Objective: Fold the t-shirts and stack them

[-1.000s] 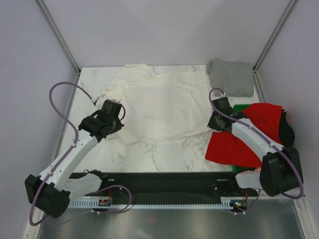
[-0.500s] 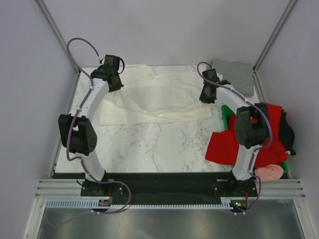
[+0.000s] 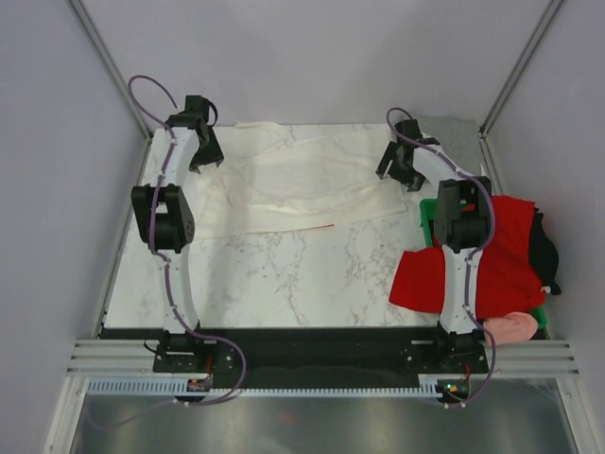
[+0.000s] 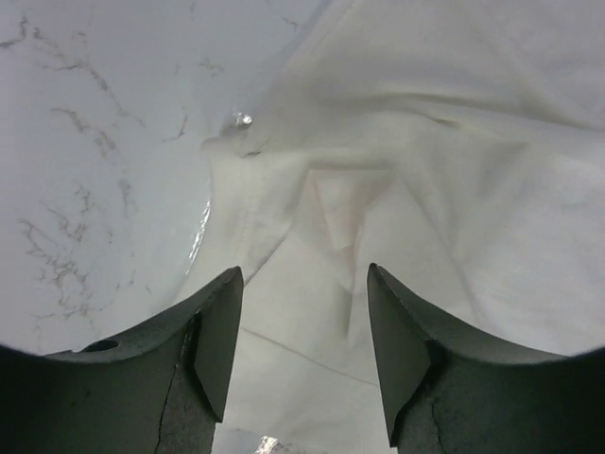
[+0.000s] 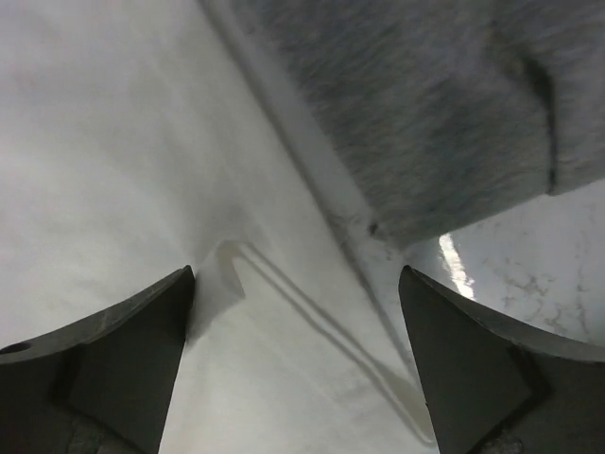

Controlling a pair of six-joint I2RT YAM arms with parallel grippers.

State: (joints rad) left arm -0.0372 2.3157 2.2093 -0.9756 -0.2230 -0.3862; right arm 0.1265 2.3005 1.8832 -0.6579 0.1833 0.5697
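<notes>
The large white t-shirt [image 3: 302, 180] lies folded across the back of the table, a thin red sliver showing at its near edge. My left gripper [image 3: 201, 156] hangs open just above its far left corner, and wrinkled white cloth [image 4: 425, 170] lies below the empty jaws [image 4: 302, 274]. My right gripper [image 3: 402, 173] stands open over the shirt's far right edge [image 5: 113, 142], nothing between its fingers [image 5: 295, 274]. The grey folded t-shirt [image 5: 435, 104] sits just beyond it at the back right corner [image 3: 458, 132]. Red [image 3: 435, 279], black [image 3: 545, 255] and pink [image 3: 510, 328] t-shirts are heaped at the right.
A green crate [image 3: 427, 213] holds the heap at the right edge, with the red shirt spilling over its side onto the table. Bare marble [image 3: 284, 274] lies between the white shirt and the arm bases. Frame posts stand at both back corners.
Both arms swung from the shirt's near side to the back of the table, carrying its near edge over into a fold. Both grippers have since opened and let go of the cloth.
</notes>
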